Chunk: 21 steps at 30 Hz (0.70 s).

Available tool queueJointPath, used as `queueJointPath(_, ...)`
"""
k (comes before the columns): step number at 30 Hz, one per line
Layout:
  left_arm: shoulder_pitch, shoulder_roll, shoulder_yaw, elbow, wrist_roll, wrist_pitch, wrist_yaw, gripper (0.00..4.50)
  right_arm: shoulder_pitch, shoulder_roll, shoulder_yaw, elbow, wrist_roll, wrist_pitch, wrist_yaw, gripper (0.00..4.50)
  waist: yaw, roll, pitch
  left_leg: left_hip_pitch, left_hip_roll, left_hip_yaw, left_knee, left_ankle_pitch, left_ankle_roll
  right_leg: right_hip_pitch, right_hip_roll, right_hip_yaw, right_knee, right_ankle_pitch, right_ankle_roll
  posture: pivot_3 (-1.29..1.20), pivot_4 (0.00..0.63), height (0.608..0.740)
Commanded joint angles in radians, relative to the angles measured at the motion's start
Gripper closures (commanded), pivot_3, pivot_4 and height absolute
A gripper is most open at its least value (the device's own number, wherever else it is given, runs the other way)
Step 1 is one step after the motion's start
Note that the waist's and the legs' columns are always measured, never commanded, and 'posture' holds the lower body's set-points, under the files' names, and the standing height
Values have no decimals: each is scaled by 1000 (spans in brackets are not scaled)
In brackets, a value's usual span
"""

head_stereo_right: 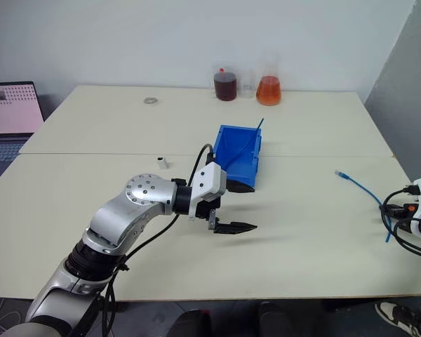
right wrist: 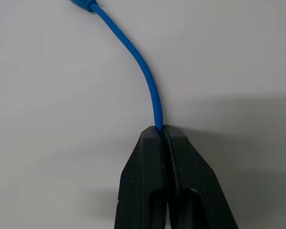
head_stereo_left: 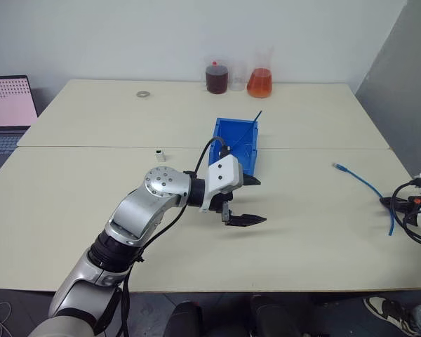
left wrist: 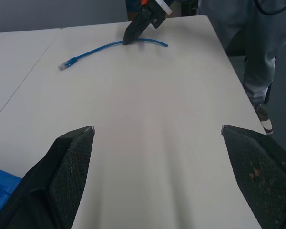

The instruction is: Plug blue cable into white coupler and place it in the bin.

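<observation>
Inside bin [head_stereo_left: 235,137], one dark-blue strand [head_stereo_left: 255,118].

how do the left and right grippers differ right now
The left gripper is open, fingers spread wide with nothing between them; the right gripper is shut on the blue cable. The left gripper hovers mid-table in front of the bin; the right gripper sits at the table's right edge. Both have two black fingers.
</observation>
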<state>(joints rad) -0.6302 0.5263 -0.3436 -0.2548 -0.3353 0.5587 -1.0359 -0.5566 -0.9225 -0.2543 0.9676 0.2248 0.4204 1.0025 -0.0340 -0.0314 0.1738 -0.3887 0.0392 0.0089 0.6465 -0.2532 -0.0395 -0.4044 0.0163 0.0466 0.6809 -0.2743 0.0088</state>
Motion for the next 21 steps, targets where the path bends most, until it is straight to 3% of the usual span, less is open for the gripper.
queueJointPath(1, 45, 46, 66, -39, -17, 3, -1, 0, 117, -50, 15, -276, 28, 16, 106, 4476, 0, 1, -1, 0, 0, 0, 0, 0, 0, 0, 0, 0, 0, 0, 0, 0, 150, 740)
queueJointPath(10, 297, 225, 255, -117, -42, 22, 26, 0, 373, -77, 21, -944, 141, 173, 151, 4476, -6, 4, 0, 1, 4, -4, 0, 0, 0, 0, 1, -2, 1, 0, 0, 0, 150, 740)
queueJointPath(16, 523, 304, 367, -134, -52, 10, 4, 0, 313, 93, 182, -1187, 169, 251, 31, 4476, -8, 2, 1, 1, 6, -5, 0, 0, 0, 0, 0, -2, 1, 0, 1, 0, 150, 740)
queueJointPath(21, 673, 333, 444, -91, -31, -49, 28, 0, 230, 227, 355, -1210, 122, 253, -21, 4476, -10, 2, 3, 1, 8, -6, -1, 0, 0, -2, 0, -2, 1, 0, -1, 0, 150, 740)
